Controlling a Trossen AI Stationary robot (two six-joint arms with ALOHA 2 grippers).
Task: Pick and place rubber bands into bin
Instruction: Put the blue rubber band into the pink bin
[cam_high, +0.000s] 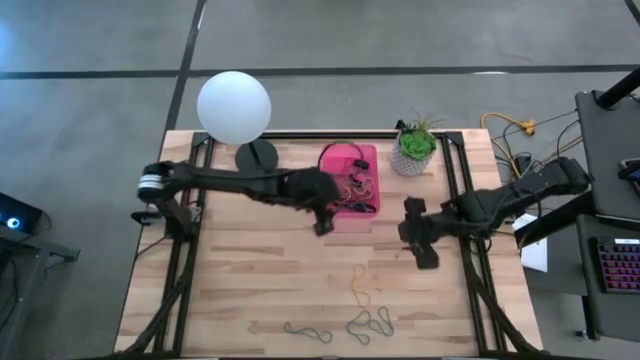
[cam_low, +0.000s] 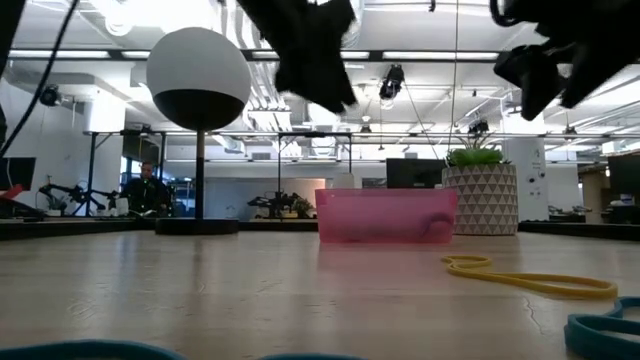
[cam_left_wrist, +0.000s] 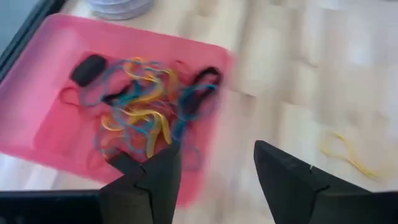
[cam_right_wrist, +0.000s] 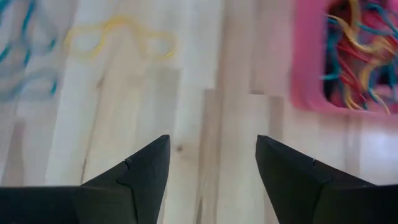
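Observation:
The pink bin (cam_high: 351, 190) sits at the table's far middle, with a tangle of coloured rubber bands (cam_left_wrist: 146, 112) inside it. My left gripper (cam_high: 325, 222) hovers open just over the bin's near left corner, holding nothing. My right gripper (cam_high: 425, 255) hangs open above bare wood to the right of the bin. A yellow band (cam_high: 360, 285) lies flat on the table nearer the front. Grey-green bands (cam_high: 370, 323) and another (cam_high: 306, 332) lie near the front edge. The yellow band (cam_right_wrist: 118, 37) also shows in the right wrist view.
A lamp with a white globe (cam_high: 234, 107) and a round black base (cam_high: 256, 155) stands left of the bin. A white pot with a green plant (cam_high: 414, 148) stands to the bin's right. Bare wood lies between the bin and the front bands.

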